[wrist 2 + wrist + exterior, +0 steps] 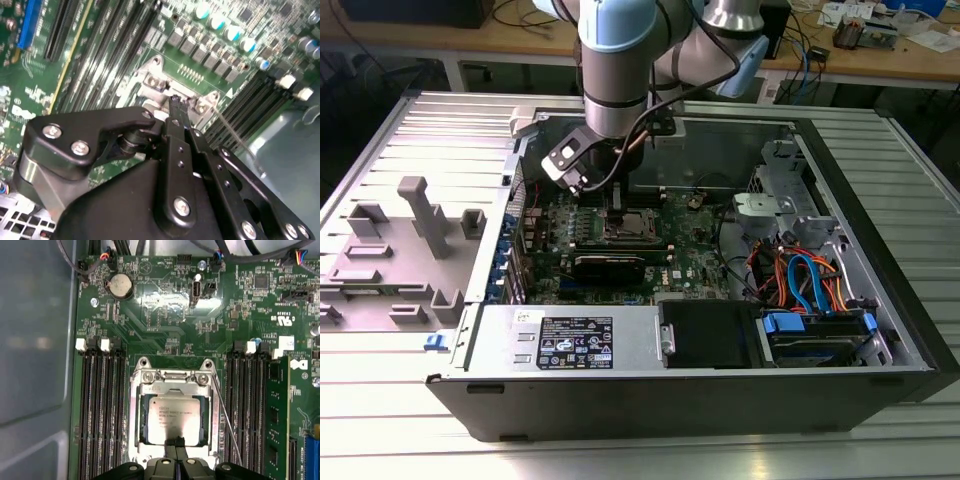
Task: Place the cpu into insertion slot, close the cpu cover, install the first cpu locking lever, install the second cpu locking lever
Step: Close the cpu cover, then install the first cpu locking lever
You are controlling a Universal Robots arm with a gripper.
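Observation:
In the first wrist view the cpu (pixel 172 417) lies flat in the insertion slot (pixel 175 376), its silver-grey top showing through the window of the cpu cover (pixel 136 415), which lies down around it. A thin wire locking lever (pixel 226 420) slants away from one side of the socket; it also shows in the second wrist view (pixel 232 132). My gripper (pixel 175 442) is shut, its black fingertips together at the edge of the cpu. In the exterior view the gripper (pixel 617 205) reaches down into the open case onto the socket (pixel 628 226).
Black memory slots (pixel 100 410) flank the socket, and a memory stick (pixel 276 415) stands on the near side. A coin battery (pixel 120 286) and the grey case wall (pixel 35 340) are close. A power supply (pixel 580 340), cabled drive bay (pixel 810 290) and grey plastic fixture (pixel 400 250) surround the board.

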